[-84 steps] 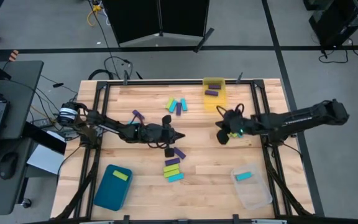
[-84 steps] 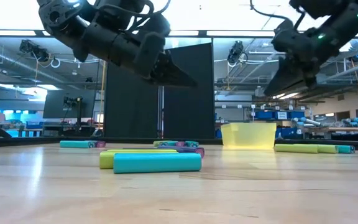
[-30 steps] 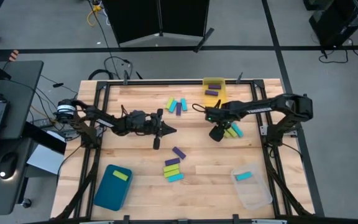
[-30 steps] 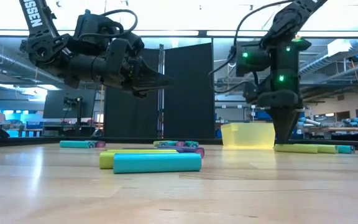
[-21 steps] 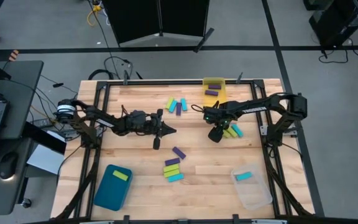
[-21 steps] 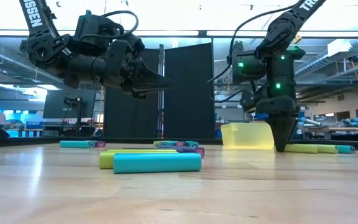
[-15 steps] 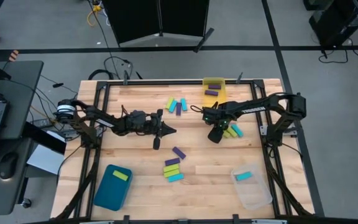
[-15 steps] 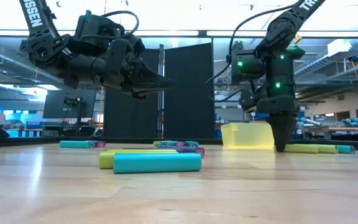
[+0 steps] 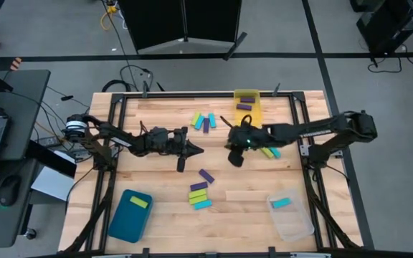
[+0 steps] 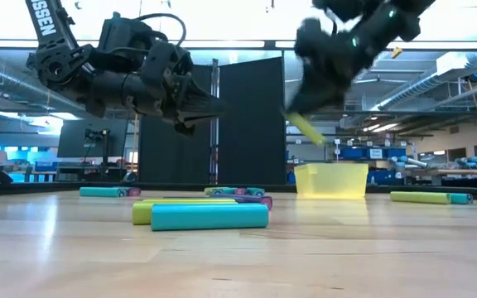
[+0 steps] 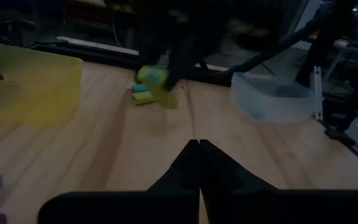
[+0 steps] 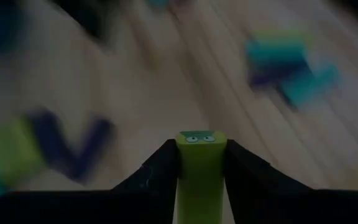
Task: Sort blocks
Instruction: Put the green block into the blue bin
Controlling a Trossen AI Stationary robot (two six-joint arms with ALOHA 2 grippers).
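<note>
I have the right gripper [image 12: 202,163] clamped on a lime green block [image 12: 200,171], lifted clear over mid-table for handing to the left gripper; the left gripper [image 9: 198,150] hangs pinched empty.

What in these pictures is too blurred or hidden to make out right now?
- Right wrist view: everything past the lime green block in the right gripper is motion-blurred; the blocks there cannot be counted.
- Low view: the yellow bin wall hides its contents.
- High view: the right gripper covers the block it holds.
</note>
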